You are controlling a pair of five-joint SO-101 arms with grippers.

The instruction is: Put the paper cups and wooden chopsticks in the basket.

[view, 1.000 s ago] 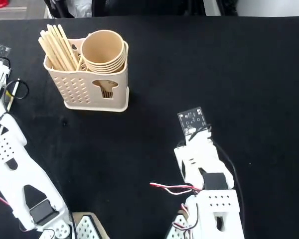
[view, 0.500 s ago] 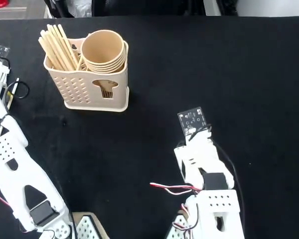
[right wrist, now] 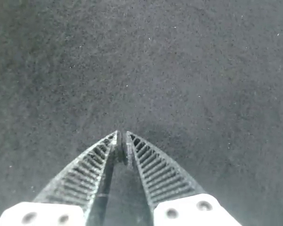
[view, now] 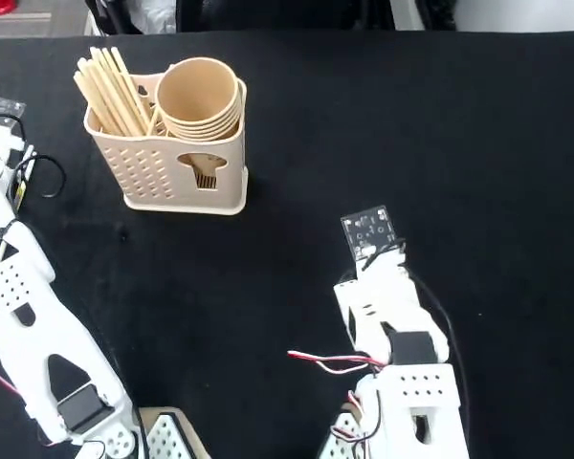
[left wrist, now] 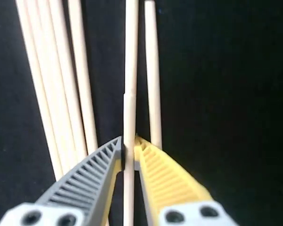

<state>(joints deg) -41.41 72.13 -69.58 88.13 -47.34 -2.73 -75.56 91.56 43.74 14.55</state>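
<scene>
From the high view I see the basket (view: 177, 177) standing on the far left part of the black table (view: 440, 143). A stack of paper cups (view: 199, 96) sits in one side of it. A bunch of wooden chopsticks (view: 108, 91) leans in the other side, with the ends poking up. So I think most of the job is done. The left arm (view: 24, 306) lies along the table's left edge. The right arm (view: 394, 330) sits near the front, well apart from the basket, so it is out of the way.

In the left wrist view, the left gripper (left wrist: 128, 143) has its two fingers squeezed tight on one chopstick (left wrist: 130, 56). The stick runs straight out between the fingers, so I think it will not swing when lifted. More loose chopsticks (left wrist: 56, 84) lie side by side on the table, just beside it. I think these have yet to go in the basket.

In the right wrist view, the right gripper (right wrist: 121, 143) has its fingers pressed together with nothing between them. It hangs over bare table, and I think it is just waiting.
</scene>
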